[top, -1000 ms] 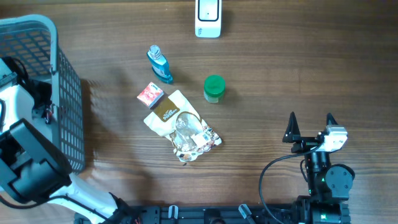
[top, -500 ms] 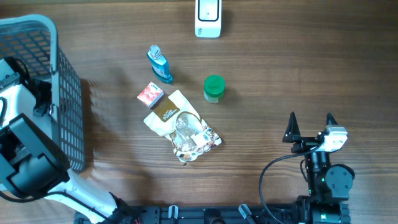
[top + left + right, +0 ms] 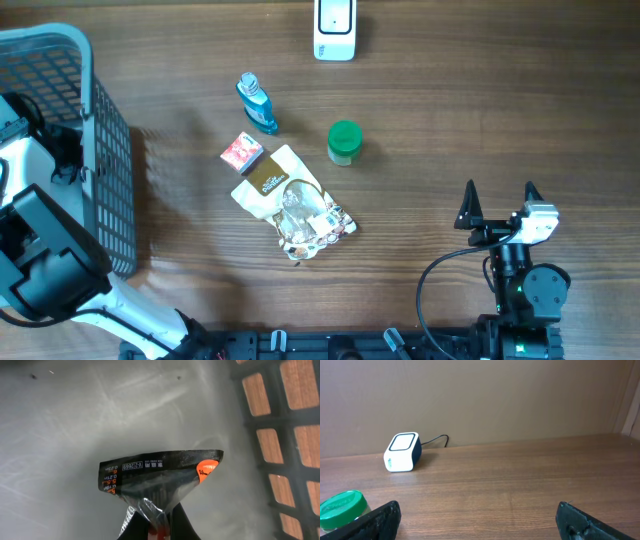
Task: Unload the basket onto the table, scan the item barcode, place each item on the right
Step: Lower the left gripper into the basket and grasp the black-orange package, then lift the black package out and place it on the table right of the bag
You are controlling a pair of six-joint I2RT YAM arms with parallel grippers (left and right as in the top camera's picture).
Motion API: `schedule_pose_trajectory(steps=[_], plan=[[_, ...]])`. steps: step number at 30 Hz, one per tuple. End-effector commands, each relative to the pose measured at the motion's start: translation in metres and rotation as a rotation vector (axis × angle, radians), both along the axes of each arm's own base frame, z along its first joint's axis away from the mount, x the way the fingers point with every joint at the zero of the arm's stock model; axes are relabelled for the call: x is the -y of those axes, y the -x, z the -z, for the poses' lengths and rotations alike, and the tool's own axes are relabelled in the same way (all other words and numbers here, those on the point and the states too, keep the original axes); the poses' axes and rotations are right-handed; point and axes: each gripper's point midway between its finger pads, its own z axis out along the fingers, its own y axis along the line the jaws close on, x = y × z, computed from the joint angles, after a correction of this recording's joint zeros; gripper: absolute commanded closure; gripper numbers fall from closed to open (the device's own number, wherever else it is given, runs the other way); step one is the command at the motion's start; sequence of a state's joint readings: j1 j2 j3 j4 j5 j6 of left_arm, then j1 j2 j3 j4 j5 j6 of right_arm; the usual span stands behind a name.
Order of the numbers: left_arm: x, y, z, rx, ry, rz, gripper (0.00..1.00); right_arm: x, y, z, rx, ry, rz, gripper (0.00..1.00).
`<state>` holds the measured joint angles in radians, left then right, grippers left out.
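In the left wrist view my left gripper [image 3: 159, 527] is shut on the clear crimped edge of a black packet [image 3: 160, 475] with white print and an orange spot. The packet hangs over the grey floor of the basket [image 3: 75, 420]. From overhead both arms show, the left reaching into the grey mesh basket [image 3: 95, 90] at the far left. The white barcode scanner [image 3: 334, 28] stands at the table's back edge and shows again as the scanner [image 3: 402, 452] in the right wrist view. My right gripper [image 3: 498, 200] rests open and empty at the front right.
On the table's middle lie a blue bottle [image 3: 257, 103], a green-lidded jar [image 3: 344, 142], a small red and white box [image 3: 241, 152] and a crumpled snack pouch [image 3: 293, 205]. The basket's mesh wall [image 3: 270, 435] stands to the right of the held packet.
The left arm has shifted slightly at the basket and its jaws have closed. The right arm and the items on the table have not moved.
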<state>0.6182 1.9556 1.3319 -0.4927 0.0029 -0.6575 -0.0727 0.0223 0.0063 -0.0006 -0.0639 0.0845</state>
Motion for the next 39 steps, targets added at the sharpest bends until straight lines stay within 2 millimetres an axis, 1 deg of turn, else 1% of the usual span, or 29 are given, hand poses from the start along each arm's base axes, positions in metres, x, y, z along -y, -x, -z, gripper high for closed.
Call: schedule_pose_trajectory(steps=[1,2,5,8,9,11,13,14,17,19,21,24,26,28,29,32,35,36,37,39], plan=[[0.028,0.006,0.019,-0.007,0.134,0.008,0.96,-0.002,0.000,0.000,0.001,0.006,-0.010,0.00],[0.027,0.005,0.006,0.021,0.130,-0.009,0.96,-0.002,0.000,0.000,0.001,0.006,-0.010,0.00],[0.027,0.001,-0.019,0.072,0.106,-0.001,0.96,-0.002,0.000,0.000,0.001,0.006,-0.010,0.00],[0.026,0.001,-0.054,0.131,0.064,0.003,0.96,-0.002,0.000,0.000,0.001,0.006,-0.010,0.00],[0.026,0.003,-0.068,0.154,0.047,0.002,0.96,-0.002,0.000,0.000,0.001,0.006,-0.010,0.00],[0.024,0.012,-0.103,0.207,0.008,-0.010,0.96,-0.002,0.000,0.000,0.001,0.006,-0.010,0.00],[0.023,0.023,-0.128,0.243,-0.020,-0.025,0.96,-0.002,0.000,0.000,0.001,0.006,-0.010,0.00],[0.023,0.034,-0.151,0.276,-0.046,-0.038,0.96,-0.002,0.000,0.000,0.001,0.006,-0.010,0.00],[0.028,0.055,-0.193,0.344,-0.102,-0.052,0.96,-0.002,0.000,0.000,0.001,0.006,-0.010,0.00],[0.038,0.074,-0.231,0.411,-0.158,-0.058,0.96,-0.002,0.000,0.000,0.001,0.006,-0.010,0.00],[0.050,0.085,-0.259,0.480,-0.194,-0.043,0.96,-0.002,0.000,0.000,0.001,0.006,-0.010,0.00],[0.081,0.097,-0.302,0.615,-0.215,0.032,0.96,-0.002,0.000,0.000,0.001,0.006,-0.010,0.00],[0.109,0.102,-0.324,0.704,-0.194,0.118,0.96,-0.002,0.000,0.000,0.001,0.006,-0.010,0.00],[0.130,0.103,-0.334,0.757,-0.152,0.195,0.96,-0.002,0.000,0.000,0.002,0.006,-0.010,0.00],[0.145,0.103,-0.339,0.792,-0.111,0.248,0.96,-0.002,0.000,0.000,0.001,0.006,-0.010,0.00],[0.181,0.095,-0.344,0.836,-0.006,0.384,0.96,-0.002,0.000,0.000,0.001,0.006,-0.010,0.00],[0.222,0.079,-0.336,0.821,0.094,0.532,0.96,-0.002,0.000,0.000,0.001,0.006,-0.010,0.00],[0.244,0.071,-0.330,0.804,0.121,0.620,0.96,-0.002,0.000,0.000,0.001,0.006,-0.010,0.00],[0.261,0.066,-0.326,0.789,0.142,0.686,0.96,-0.002,0.000,0.000,0.002,0.006,-0.010,0.00],[0.307,0.056,-0.311,0.740,0.213,0.847,0.96,-0.002,0.000,0.000,0.001,0.006,-0.010,0.00]])
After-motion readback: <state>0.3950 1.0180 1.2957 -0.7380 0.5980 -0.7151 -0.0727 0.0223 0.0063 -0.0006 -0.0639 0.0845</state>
